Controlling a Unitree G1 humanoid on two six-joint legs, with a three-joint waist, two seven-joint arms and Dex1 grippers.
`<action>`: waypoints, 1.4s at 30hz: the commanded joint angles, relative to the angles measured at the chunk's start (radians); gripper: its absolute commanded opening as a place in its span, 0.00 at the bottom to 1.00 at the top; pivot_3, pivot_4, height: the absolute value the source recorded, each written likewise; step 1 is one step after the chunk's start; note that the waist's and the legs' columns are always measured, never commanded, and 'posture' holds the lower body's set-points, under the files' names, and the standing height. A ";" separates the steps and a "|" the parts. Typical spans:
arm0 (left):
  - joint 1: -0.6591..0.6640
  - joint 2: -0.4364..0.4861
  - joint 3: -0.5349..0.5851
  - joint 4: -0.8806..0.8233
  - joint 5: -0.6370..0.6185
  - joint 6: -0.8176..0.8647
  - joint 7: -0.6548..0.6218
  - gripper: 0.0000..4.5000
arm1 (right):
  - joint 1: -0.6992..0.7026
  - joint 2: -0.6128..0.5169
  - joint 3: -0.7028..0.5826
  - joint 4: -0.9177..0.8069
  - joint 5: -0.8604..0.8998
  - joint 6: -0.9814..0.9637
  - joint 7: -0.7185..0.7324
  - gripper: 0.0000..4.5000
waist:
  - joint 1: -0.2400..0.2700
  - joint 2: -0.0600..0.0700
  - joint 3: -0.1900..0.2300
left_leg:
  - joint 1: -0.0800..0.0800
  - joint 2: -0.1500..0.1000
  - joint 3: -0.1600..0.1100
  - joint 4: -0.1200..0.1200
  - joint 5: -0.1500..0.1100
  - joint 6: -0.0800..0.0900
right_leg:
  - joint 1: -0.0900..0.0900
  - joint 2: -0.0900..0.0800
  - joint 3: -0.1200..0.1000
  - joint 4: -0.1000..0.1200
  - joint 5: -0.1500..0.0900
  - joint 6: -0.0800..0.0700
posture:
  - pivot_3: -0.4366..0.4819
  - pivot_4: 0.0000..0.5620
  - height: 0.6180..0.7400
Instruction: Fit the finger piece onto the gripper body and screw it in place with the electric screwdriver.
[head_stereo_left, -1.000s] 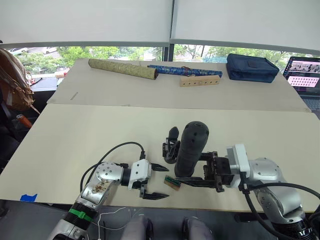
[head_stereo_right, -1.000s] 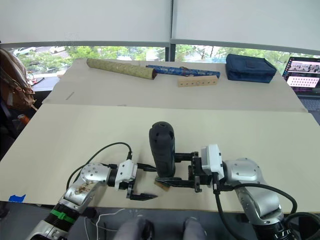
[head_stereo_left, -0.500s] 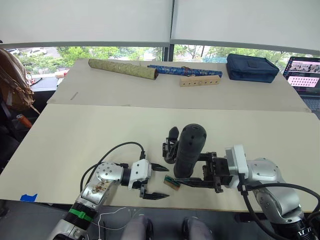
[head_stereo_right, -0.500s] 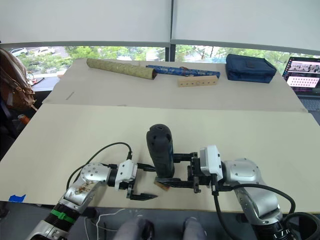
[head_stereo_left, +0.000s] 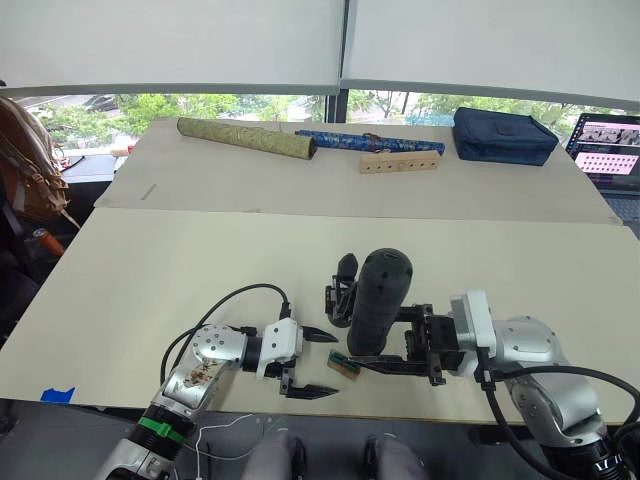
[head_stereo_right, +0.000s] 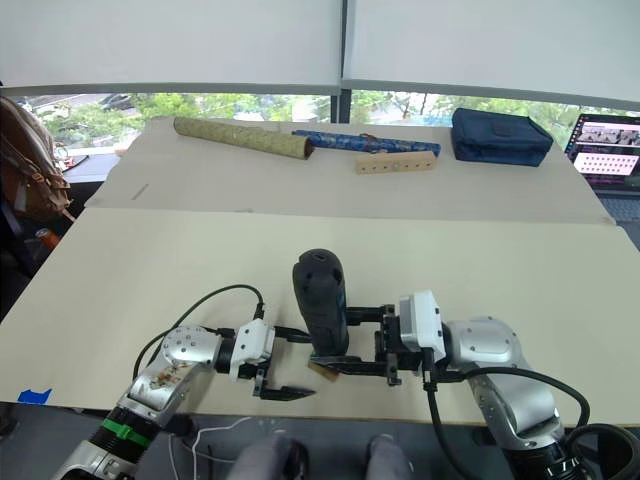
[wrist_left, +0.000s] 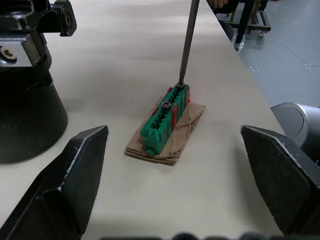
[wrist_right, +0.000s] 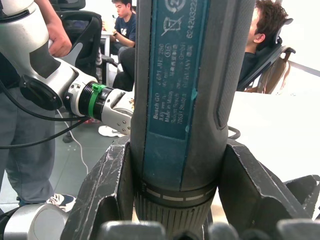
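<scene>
We see the right gripper with its jaws closed around the electric screwdriver, which it holds upright near the front edge of the counter. In the right wrist view the two fingers press against either side of the tool's dark barrel, just above its ribbed collar. The screwdriver's thin metal bit comes down onto the far end of a small green block that sits on a scrap of tan cardboard; the tip touches the block's top.

The left gripper lies low over the counter at about 9 o'clock from the green block, its jaws spread wide and holding nothing, the block lying in line with the gap between its fingers but beyond their tips.

The gripper body stands on the counter just behind the screwdriver, at about 11 o'clock from it, a pointed black finger rising from its top. We cannot tell whether the finger piece is that one.

On the far counter, at 12 o'clock, lie an olive rolled tube, a blue patterned roll, a wooden block with holes and a navy pouch. A laptop sits at 2 o'clock.
</scene>
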 joint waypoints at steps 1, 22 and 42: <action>0.017 -0.010 -0.034 0.035 0.019 0.008 0.007 1.00 | -0.010 0.002 -0.004 -0.006 0.007 -0.024 -0.001 0.43 | 0.000 0.000 0.000 | 0.000 0.000 0.000 0.000 0.000 0.000 | 0.000 0.000 0.000 0.000 0.000 0.000 | 0.48 0.27 1.00; 0.013 -0.013 -0.027 0.047 0.016 -0.002 0.009 1.00 | -0.027 0.007 -0.019 -0.013 0.028 -0.024 -0.002 0.43 | 0.000 0.000 0.000 | 0.001 0.000 0.000 0.000 0.000 0.001 | 0.000 -0.001 0.000 0.000 0.000 0.000 | 0.48 0.27 1.00; 0.039 0.008 0.073 -0.018 -0.129 -0.012 -0.027 1.00 | -0.064 -0.032 -0.060 -0.067 0.123 0.026 -0.027 0.43 | -0.010 0.000 0.000 | -0.002 0.000 0.000 -0.001 0.000 0.000 | -0.003 -0.001 0.000 0.000 0.000 0.000 | 0.48 0.27 1.00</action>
